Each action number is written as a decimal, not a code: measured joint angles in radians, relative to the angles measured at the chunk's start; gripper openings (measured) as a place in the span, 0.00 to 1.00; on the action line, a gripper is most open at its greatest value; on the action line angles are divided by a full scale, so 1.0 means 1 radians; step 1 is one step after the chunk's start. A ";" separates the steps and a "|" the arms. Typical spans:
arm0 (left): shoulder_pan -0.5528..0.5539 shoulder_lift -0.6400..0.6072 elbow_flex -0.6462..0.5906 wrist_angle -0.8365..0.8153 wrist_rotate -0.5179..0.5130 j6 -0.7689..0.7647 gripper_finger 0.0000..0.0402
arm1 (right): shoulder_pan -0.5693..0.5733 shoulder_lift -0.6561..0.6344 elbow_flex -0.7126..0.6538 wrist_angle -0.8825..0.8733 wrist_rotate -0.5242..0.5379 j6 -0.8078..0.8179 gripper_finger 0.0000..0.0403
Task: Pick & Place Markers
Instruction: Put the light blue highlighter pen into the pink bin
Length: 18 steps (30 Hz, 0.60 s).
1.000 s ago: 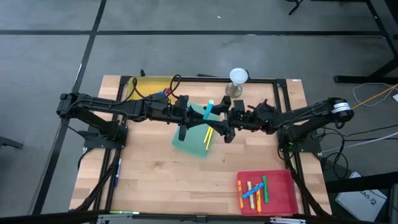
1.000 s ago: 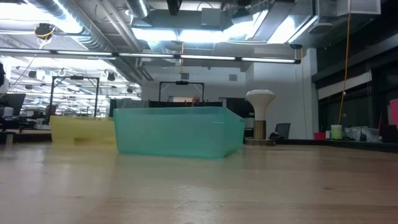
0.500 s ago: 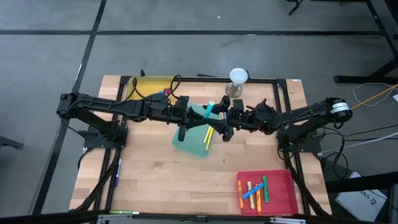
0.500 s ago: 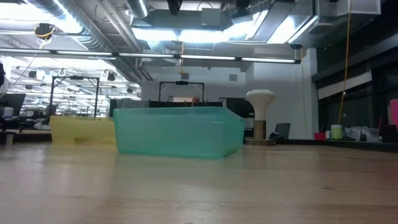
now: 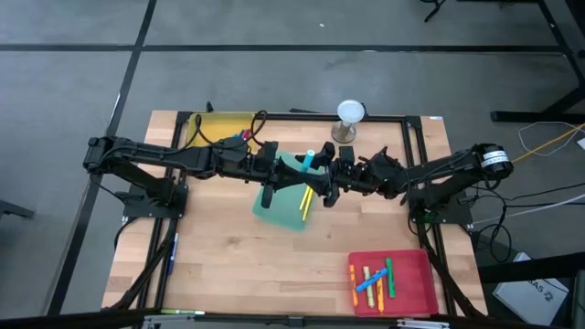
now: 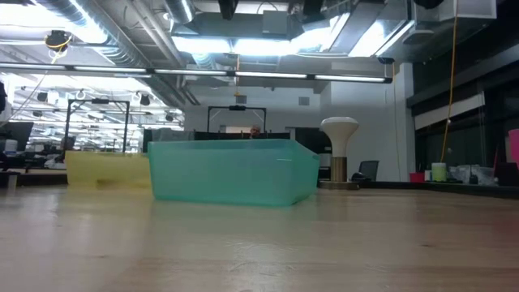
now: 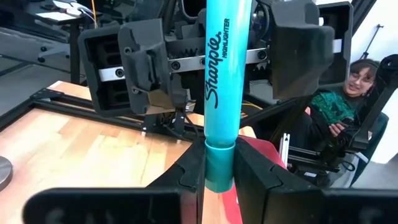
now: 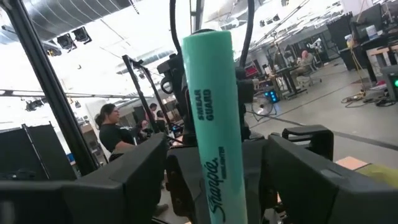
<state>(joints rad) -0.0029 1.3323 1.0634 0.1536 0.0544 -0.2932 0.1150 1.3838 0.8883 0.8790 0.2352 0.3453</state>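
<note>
High view: both arms meet over the table's centre, above the green tray [image 5: 281, 208]. The left gripper [image 5: 294, 170] reaches in from nine o'clock and is clamped on a teal marker [image 5: 306, 162], which stands over the tray's one o'clock corner. The right gripper [image 5: 322, 177] comes from three o'clock, its spread fingers on either side of the same marker. Two yellow markers lie in the green tray. The yellow tray [image 5: 217, 128] sits at eleven o'clock of the table with markers partly hidden under the left arm. The red tray [image 5: 409, 281] at five o'clock holds several markers [image 5: 374, 281] in orange, yellow, blue and green. A white lamp [image 5: 350, 115] stands at twelve o'clock.

Low view: green tray [image 6: 231, 172] centre, yellow tray [image 6: 105, 170] at nine o'clock of it, lamp [image 6: 339, 149] at three o'clock. No gripper shows.

Left wrist view: the left fingers [image 7: 189, 174] pinch the marker [image 7: 222, 93] at its lower end; it stands upright. The right gripper [image 7: 219, 59] faces it, wide apart, one finger each side. A person [image 7: 339, 106] sits behind.

Right wrist view: the marker [image 8: 212, 124] rises between the right gripper's separated fingers [image 8: 124, 180], not pressed by them.
</note>
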 joint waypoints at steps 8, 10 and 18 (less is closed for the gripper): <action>-0.002 0.000 0.000 0.000 0.025 -0.007 0.13 | 0.000 0.004 0.000 0.000 0.000 0.033 0.40; -0.002 0.000 0.000 -0.002 0.027 -0.008 0.13 | 0.000 0.004 0.000 -0.001 -0.004 0.049 0.31; -0.002 0.000 0.000 -0.002 0.036 -0.016 0.19 | 0.003 0.004 0.000 -0.007 -0.001 0.032 0.15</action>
<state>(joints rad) -0.0048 1.3325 1.0634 0.1518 0.0904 -0.3094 0.1182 1.3880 0.8883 0.8719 0.2344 0.3775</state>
